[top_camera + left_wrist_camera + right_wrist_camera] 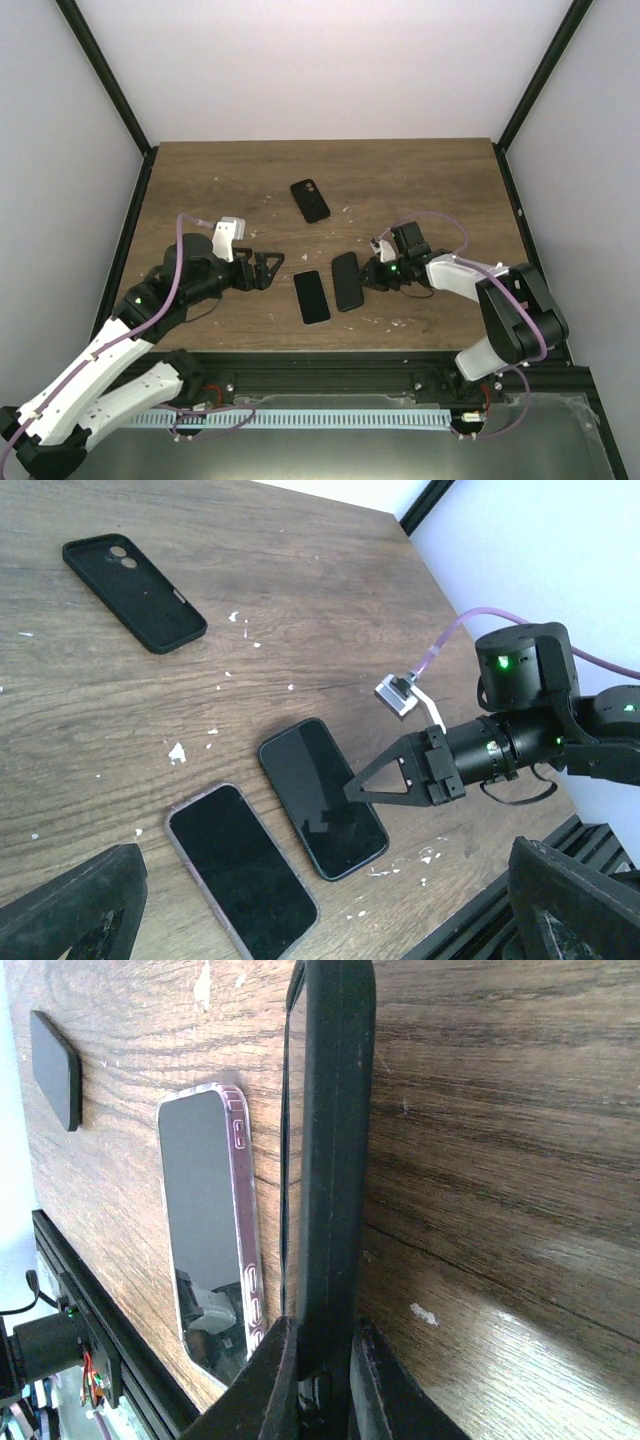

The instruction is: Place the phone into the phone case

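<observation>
Hanging spread wide, the left gripper (274, 270) held nothing. The phone (311, 297) lay screen-up in the clear phone case (244, 1160), beside a black-rimmed handset (322, 796) pinched at its long side by the right gripper (372, 274), whose own camera caught it only edge-on.

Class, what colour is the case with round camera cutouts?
Black; the case shows best in left wrist view.

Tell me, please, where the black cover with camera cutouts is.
Top view: the black cover lies alone far-centre on the table, beyond the clear-rimmed phone and right gripper.
</observation>
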Robot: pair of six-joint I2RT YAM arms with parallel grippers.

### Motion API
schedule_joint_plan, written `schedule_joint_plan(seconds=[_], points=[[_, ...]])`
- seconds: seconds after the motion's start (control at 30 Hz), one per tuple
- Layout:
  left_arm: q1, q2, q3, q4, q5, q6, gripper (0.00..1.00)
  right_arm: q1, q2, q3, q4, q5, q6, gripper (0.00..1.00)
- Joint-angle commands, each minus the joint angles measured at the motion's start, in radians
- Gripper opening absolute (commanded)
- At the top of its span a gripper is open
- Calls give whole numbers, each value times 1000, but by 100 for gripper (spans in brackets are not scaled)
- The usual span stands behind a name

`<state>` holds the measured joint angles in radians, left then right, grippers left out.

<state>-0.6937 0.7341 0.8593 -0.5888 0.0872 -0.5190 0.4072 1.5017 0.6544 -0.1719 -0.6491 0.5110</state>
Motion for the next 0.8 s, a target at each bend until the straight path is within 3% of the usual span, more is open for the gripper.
schedule_joint_plan(seconds=[0.0,0.2,0.53,0.77], points=[[1,-2,-13,4,-7,13,100,-5,44,17,-14,93,-26,1],[1,-4,-19,4,-9,15,100,-7,91,11,-6,160,-19,2],[2,-6,-18,6,-17,20,100,-7,57,35,-70,248,-11,31],[2,-6,-26,16,-14,15,100,-7,-6,94,-117,249,1,36]])
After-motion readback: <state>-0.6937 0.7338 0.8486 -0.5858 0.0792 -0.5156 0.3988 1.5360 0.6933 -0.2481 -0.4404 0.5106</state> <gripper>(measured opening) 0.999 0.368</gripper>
